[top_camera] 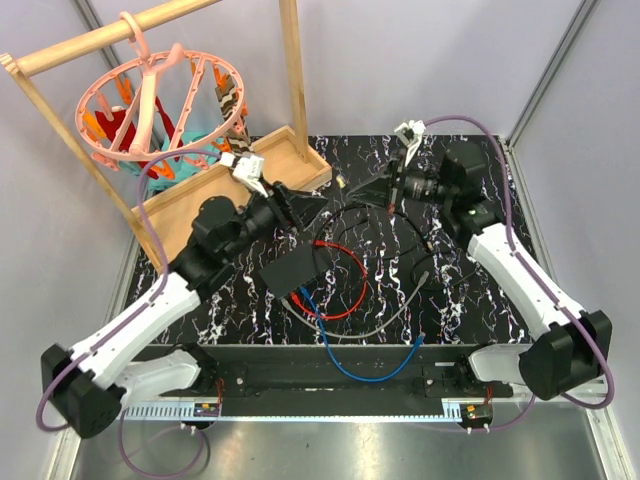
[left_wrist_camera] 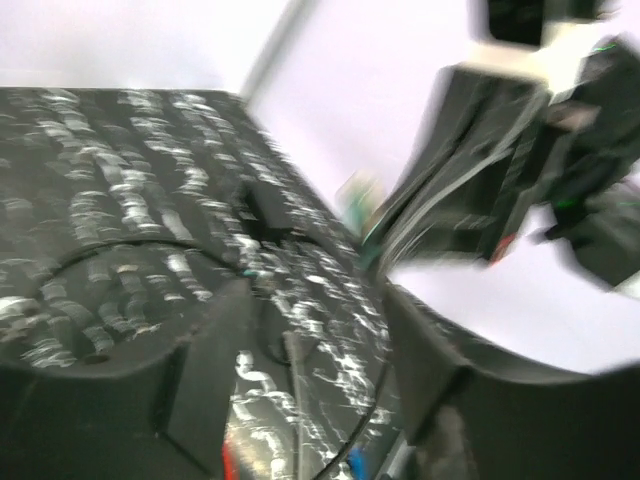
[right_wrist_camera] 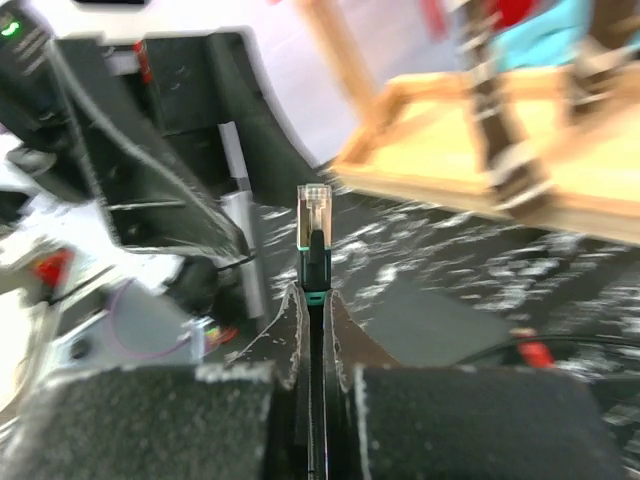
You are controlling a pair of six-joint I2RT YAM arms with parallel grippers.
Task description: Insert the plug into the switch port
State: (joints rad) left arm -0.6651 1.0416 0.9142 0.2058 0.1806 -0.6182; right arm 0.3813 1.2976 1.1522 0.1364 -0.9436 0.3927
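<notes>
Top view: the switch port (top_camera: 303,289) lies mid-tabletop (top_camera: 450,310), well apart from the right hand (top_camera: 394,187) at 1 o'clock. Left wrist view, blurred: the left hand (left_wrist_camera: 320,375) stands wide and empty. Right wrist view: the right hand (right_wrist_camera: 312,300) pinches the plug (right_wrist_camera: 314,205) below its clip. So slim a grip could let the plug twist on entry. The surface is glossy black marble, the walls are pale, and a wooden rack (top_camera: 292,70) stands at 11 o'clock.

A wooden frame (top_camera: 100,40) stands at the table's (top_camera: 460,310) far left, with a pink peg hanger (top_camera: 150,100) hooked on its crossbar. Red cable (top_camera: 362,275) and blue cable (top_camera: 370,378) lie looped mid-table.
</notes>
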